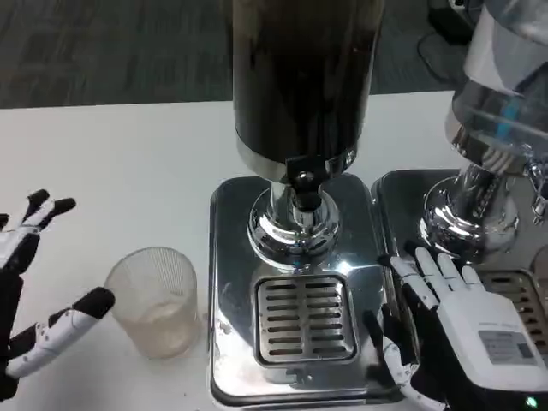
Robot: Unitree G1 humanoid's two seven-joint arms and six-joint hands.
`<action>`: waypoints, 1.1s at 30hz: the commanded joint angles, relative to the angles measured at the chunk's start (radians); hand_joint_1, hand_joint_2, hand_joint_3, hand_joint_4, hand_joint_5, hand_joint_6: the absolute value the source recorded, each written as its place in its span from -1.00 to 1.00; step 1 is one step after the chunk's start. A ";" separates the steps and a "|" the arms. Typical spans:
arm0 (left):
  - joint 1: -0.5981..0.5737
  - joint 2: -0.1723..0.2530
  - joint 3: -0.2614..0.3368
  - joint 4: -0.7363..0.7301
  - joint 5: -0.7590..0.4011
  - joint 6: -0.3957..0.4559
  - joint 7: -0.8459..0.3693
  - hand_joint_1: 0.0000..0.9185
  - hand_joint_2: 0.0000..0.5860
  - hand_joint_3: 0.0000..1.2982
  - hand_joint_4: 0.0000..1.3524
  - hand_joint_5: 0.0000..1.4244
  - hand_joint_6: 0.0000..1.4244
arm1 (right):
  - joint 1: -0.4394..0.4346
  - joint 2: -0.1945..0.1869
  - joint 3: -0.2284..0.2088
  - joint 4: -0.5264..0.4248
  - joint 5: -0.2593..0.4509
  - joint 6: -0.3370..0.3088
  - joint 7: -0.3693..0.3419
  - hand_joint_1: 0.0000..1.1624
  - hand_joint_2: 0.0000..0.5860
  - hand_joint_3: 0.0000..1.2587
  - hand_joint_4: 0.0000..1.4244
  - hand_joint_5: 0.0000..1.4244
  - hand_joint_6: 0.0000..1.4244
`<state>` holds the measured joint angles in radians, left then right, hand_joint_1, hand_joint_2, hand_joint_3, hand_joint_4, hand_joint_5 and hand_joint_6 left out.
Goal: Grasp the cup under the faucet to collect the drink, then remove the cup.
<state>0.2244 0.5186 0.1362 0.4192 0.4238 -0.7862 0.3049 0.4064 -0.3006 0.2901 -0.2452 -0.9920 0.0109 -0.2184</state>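
The clear plastic cup (156, 300) stands upright on the white worktop (128, 154) near its front edge, just left of the dispenser's steel drip tray (295, 342). The left hand (38, 282) flanks it, fingers wide, holding nothing. The right hand (467, 330) rests beside the tray, fingers spread.

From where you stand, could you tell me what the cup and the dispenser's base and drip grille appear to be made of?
The cup looks like thin clear plastic: the table shows through it, and its wall has fine vertical ribs. The dispenser base appears to be polished metal, probably stainless steel, given its mirror-like reflections. The drip grille looks like the same shiny metal, cut with slots.
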 commanded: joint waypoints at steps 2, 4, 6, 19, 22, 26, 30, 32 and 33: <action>-0.010 0.009 -0.057 0.021 -0.044 0.035 -0.126 -1.00 -1.00 -1.00 -1.00 -1.00 -1.00 | -0.002 0.001 0.002 -0.004 -0.005 0.011 -0.013 -0.18 1.00 -0.80 -1.00 -1.00 -1.00; -0.016 -0.001 -0.065 0.034 -0.062 0.037 -0.148 -1.00 -1.00 -1.00 -1.00 -1.00 -1.00 | -0.003 -0.003 -0.001 -0.008 -0.005 0.013 -0.007 -0.18 1.00 -0.80 -1.00 -1.00 -1.00; -0.021 -0.010 -0.073 0.046 -0.075 0.034 -0.161 -1.00 -1.00 -1.00 -1.00 -1.00 -1.00 | -0.002 -0.009 -0.006 -0.010 0.000 0.012 -0.004 -0.19 1.00 -0.79 -1.00 -1.00 -1.00; -0.107 -0.067 -0.147 0.209 -0.023 -0.016 -0.122 -0.84 -0.98 -1.00 -1.00 -1.00 -1.00 | 0.002 -0.038 -0.041 -0.043 0.017 0.016 0.019 -0.22 0.96 -0.77 -1.00 -1.00 -1.00; -0.120 -0.067 -0.162 0.225 -0.008 -0.018 -0.108 -0.80 -0.97 -1.00 -1.00 -1.00 -1.00 | 0.010 -0.035 -0.042 -0.045 0.020 0.016 0.017 -0.22 0.96 -0.76 -1.00 -1.00 -1.00; -0.130 -0.062 -0.175 0.238 0.000 -0.018 -0.097 -0.71 -0.94 -1.00 -1.00 -1.00 -1.00 | 0.014 -0.033 -0.040 -0.046 0.017 0.016 0.013 -0.23 0.95 -0.75 -1.00 -1.00 -1.00; -0.135 -0.054 -0.193 0.221 0.044 -0.014 -0.065 -0.57 -0.85 -1.00 -1.00 -1.00 -1.00 | 0.014 -0.031 -0.033 -0.044 0.009 0.015 0.010 -0.24 0.93 -0.74 -1.00 -1.00 -1.00; -0.137 -0.054 -0.197 0.223 0.049 -0.014 -0.053 -0.48 -0.82 -1.00 -1.00 -1.00 -1.00 | 0.016 -0.028 -0.034 -0.043 0.015 0.015 0.012 -0.25 0.91 -0.73 -1.00 -1.00 -1.00; -0.135 -0.055 -0.197 0.226 0.047 -0.016 -0.044 -0.43 -0.78 -1.00 -1.00 -1.00 -1.00 | 0.017 -0.027 -0.034 -0.043 0.018 0.016 0.013 -0.25 0.91 -0.72 -1.00 -1.00 -1.00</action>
<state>0.1008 0.4573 -0.0507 0.6478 0.4469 -0.7891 0.2431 0.4148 -0.3273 0.2558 -0.2808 -0.9782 0.0215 -0.2065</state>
